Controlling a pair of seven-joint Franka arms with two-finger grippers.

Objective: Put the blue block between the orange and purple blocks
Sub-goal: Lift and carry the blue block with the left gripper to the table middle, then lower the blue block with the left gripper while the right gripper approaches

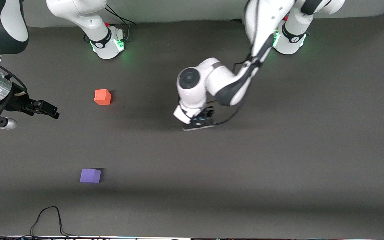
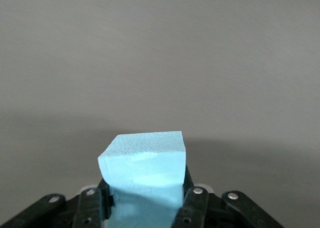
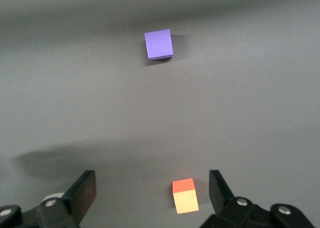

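My left gripper (image 2: 145, 200) is shut on the light blue block (image 2: 145, 168), squeezing its sides between the fingers. In the front view the left hand (image 1: 197, 115) hangs over the middle of the table and hides the block. The orange block (image 1: 102, 97) (image 3: 184, 195) and the purple block (image 1: 90, 175) (image 3: 159, 44) lie toward the right arm's end, the purple one nearer the front camera, with a wide gap between them. My right gripper (image 1: 49, 110) (image 3: 152, 188) waits open and holds nothing, beside the orange block at the table's edge.
Both arm bases (image 1: 107, 43) (image 1: 290, 40) stand along the edge farthest from the front camera. A black cable (image 1: 47, 218) loops onto the dark mat (image 1: 278, 166) at the edge nearest that camera.
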